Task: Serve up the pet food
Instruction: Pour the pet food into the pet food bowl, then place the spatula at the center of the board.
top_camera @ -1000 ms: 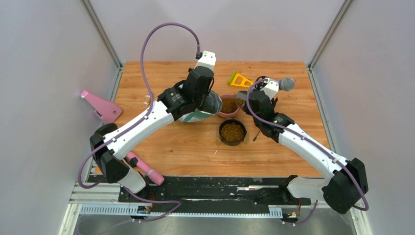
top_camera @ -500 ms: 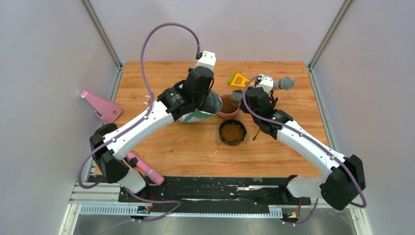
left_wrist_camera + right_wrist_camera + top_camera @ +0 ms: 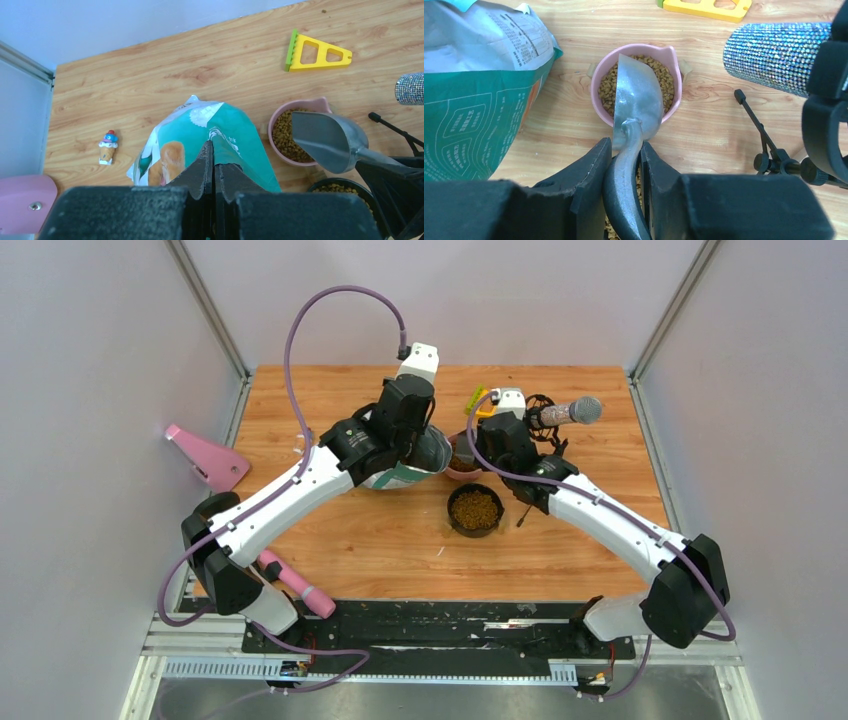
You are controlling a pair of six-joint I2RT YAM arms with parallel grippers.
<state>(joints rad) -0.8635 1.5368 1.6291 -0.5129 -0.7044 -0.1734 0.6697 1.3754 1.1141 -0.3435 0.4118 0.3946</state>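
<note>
Kibble (image 3: pixel 606 89) lies in pink bowl (image 3: pixel 677 82) and black bowl (image 3: pixel 449 512). Right gripper (image 3: pixel 624 150) clamps the empty scoop (image 3: pixel 639 95); left gripper (image 3: pixel 214 150), fully closed, pinches the bag (image 3: pixel 237 142). Scoop may clip the pink rim and spill.

**Both arms, seen from above and from the wrists.** The left arm (image 3: pixel 290 490) is extended diagonally forward and inward over the counter (image 3: pixel 380 540), and its wrist is pitched downward. The left claw (image 3: pixel 212 150) is fully closed, with the fingers pressed flat together on the top edge of the bag (image 3: pixel 230 135). The right arm (image 3: pixel 610 520) is reached forward and inward in mirror fashion (the two wrists are brought near each other at mid-counter but are not touching). The right claw (image 3: pixel 626 146) is clamped on the handle of the grey scoop (image 3: pixel 639 95), with one finger set on each side.
</note>
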